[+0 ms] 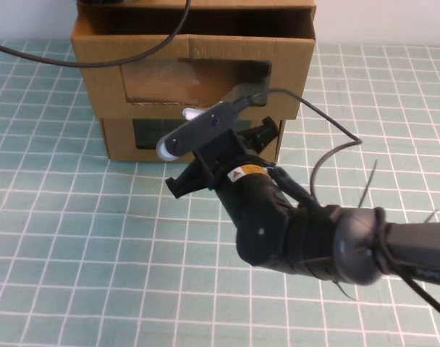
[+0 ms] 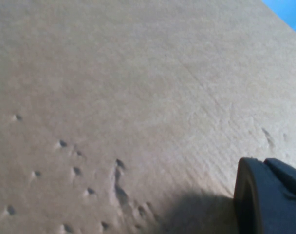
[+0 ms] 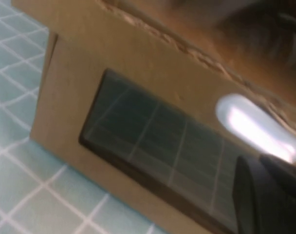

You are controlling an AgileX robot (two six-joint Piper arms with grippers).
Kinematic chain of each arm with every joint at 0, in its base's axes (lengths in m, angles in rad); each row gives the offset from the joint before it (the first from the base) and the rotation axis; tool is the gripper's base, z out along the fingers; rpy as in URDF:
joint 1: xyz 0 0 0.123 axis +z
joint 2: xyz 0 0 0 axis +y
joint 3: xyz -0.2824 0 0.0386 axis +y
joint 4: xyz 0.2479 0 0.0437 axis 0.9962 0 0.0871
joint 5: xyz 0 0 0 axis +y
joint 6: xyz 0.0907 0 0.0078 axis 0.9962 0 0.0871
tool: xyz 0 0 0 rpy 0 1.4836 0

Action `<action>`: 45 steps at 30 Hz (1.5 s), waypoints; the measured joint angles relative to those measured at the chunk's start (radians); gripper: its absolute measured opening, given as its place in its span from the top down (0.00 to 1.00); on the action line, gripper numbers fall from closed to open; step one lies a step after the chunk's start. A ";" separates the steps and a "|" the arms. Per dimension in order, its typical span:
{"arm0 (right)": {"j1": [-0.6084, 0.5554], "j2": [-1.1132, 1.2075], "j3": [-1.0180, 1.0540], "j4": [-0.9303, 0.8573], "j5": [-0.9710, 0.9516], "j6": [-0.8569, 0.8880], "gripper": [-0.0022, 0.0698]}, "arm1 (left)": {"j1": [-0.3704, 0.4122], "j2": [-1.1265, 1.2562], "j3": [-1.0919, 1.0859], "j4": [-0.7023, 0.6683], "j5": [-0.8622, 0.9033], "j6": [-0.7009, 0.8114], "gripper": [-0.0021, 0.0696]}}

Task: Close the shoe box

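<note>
1. The shoe box (image 1: 195, 54) sits on top of a like cardboard box (image 1: 126, 137) at the far side of the gridded surface (image 1: 75, 275), its drawer front standing out towards the robot.
2. The right gripper (image 1: 223, 160) hovers just before the white pull tab (image 1: 191, 113), jaws shut; closing likely calls for a straight push.
3. The left gripper (image 2: 269, 200) is against plain cardboard, out of the high view; whether it is released or clenched cannot be told

Right arm (image 1: 278, 224): glossy black rounded joint housings; a small yellow-and-white warning sticker (image 1: 245, 173) near the wrist; thin black cables (image 1: 328, 155) loop out toward three o'clock; black right claw (image 1: 223, 152); left claw (image 2: 267, 197) matte black, round-edged.
</note>
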 joint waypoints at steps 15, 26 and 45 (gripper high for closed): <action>-0.103 0.162 -0.245 -0.012 0.071 0.000 0.99 | 0.000 0.000 0.000 0.000 -0.002 0.000 0.98; -0.122 0.189 -0.308 0.001 0.138 0.000 0.99 | 0.002 0.000 0.000 0.000 -0.006 0.006 0.98; -0.141 -0.109 -0.318 0.691 0.529 -0.790 0.99 | 0.083 -0.227 0.009 0.047 0.075 -0.005 0.98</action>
